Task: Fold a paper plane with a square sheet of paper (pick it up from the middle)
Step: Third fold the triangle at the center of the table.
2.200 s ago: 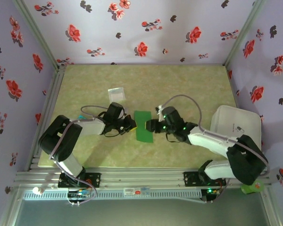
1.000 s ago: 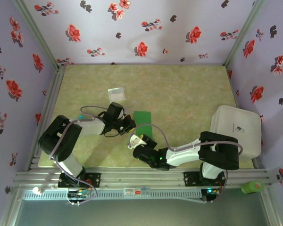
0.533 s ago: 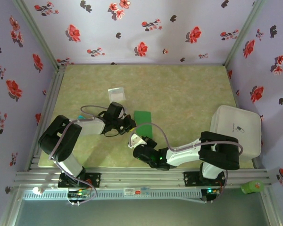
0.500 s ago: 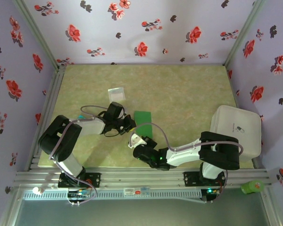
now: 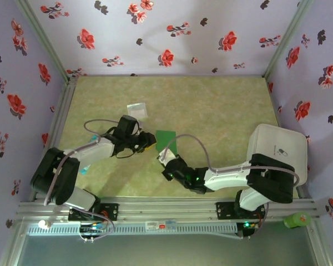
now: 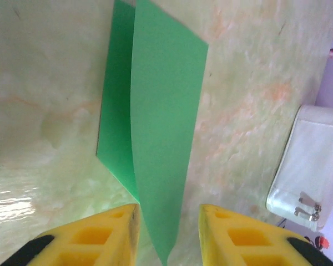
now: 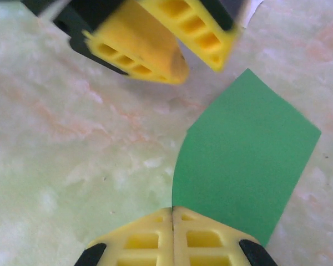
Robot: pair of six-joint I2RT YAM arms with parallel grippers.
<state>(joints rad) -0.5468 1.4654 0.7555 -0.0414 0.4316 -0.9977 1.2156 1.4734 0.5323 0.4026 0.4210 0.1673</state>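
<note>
Top external view: one folded green sheet (image 5: 166,138) sits between two grippers — left gripper (image 5: 150,143), jaws parted, hovers just off its left end; right gripper (image 5: 165,157), jaws pressed together, pinches its near edge. One packet (image 5: 136,110) beyond it.

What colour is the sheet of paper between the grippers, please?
The paper is plain bright green, clearest in the left wrist view.

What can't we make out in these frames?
- Right wrist: right gripper jaws are shut where the green sheet meets them; they hide whether paper is pinched.
- Left wrist: the sheet's raised top layer hides the layer beneath; the white tub is cut by the right edge.
- Top external: the right gripper covers the sheet's near end; the pale packet is too small to identify.
</note>
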